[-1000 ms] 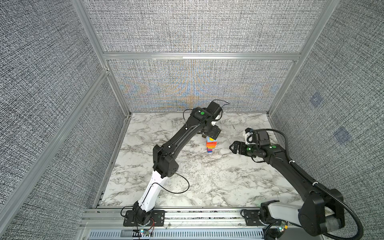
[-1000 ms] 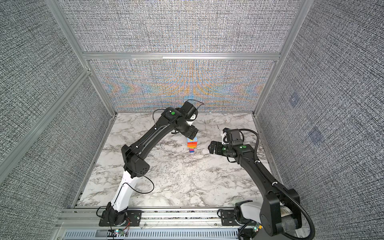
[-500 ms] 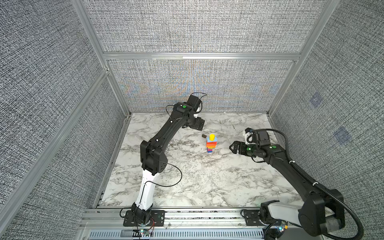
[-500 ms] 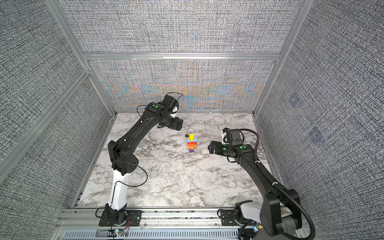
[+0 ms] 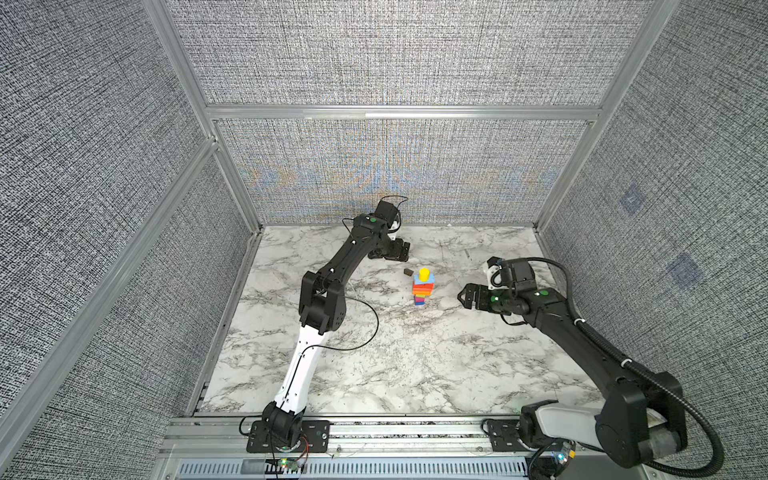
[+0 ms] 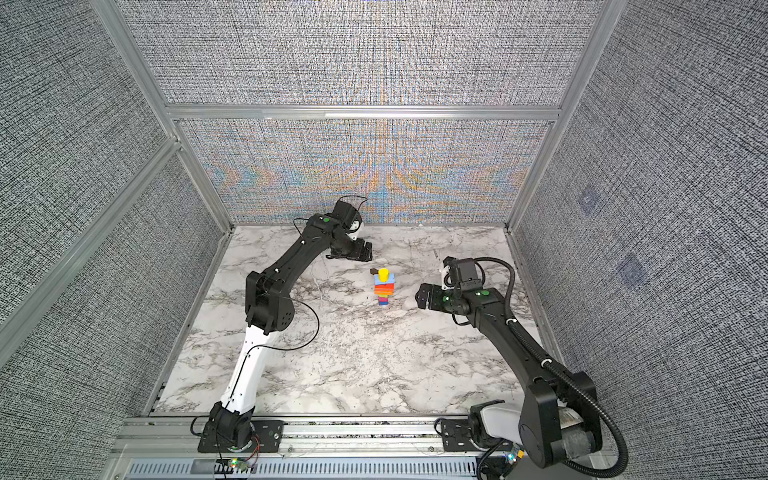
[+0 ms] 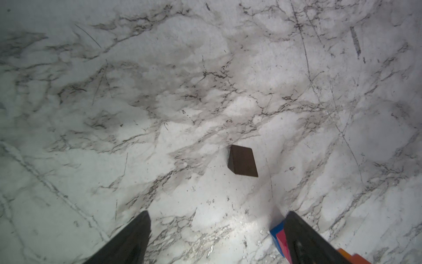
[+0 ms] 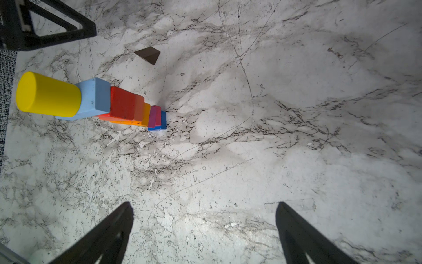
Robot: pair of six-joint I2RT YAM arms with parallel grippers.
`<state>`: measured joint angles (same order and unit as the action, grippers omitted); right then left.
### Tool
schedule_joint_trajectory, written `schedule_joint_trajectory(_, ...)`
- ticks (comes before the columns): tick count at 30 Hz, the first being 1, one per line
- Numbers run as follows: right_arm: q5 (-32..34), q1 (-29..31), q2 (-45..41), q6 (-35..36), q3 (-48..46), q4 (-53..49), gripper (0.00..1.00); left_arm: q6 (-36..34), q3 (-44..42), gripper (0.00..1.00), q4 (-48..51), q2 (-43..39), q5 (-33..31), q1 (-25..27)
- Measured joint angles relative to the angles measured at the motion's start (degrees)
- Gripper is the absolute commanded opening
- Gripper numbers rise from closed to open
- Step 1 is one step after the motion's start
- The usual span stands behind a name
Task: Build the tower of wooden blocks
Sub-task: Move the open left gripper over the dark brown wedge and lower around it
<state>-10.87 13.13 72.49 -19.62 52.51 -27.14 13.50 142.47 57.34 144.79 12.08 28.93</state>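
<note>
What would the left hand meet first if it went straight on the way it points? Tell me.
Likely the dark brown block, lying on the marble table ahead, between the fingers of the open left hand. Depth is unclear; it may touch bare table just short of it.

Yellow-capped tower point(image 5: 423, 287) — brown block point(image 5: 408, 272) beside

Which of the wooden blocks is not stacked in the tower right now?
The dark brown wood block: it lies alone on the marble table beside the multicoloured tower, while every other block is stacked, yellow cylinder topmost.
</note>
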Motion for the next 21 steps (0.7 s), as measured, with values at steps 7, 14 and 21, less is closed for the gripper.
schedule_joint_trajectory(7,0.55,0.13,-1.25,-0.02,-1.92,2.23,0.99,-0.17,2.40,0.91,-1.92,4.76,2.80,0.17)
schedule_joint_trajectory(14,0.35,0.24,-1.44,-0.09,-2.95,3.80,0.99,0.13,2.69,0.89,-3.87,6.99,4.57,0.17)
schedule_joint_trajectory(21,0.33,0.26,-2.21,-0.28,-3.61,4.72,0.99,1.79,3.26,0.86,-4.92,9.46,5.95,0.13)
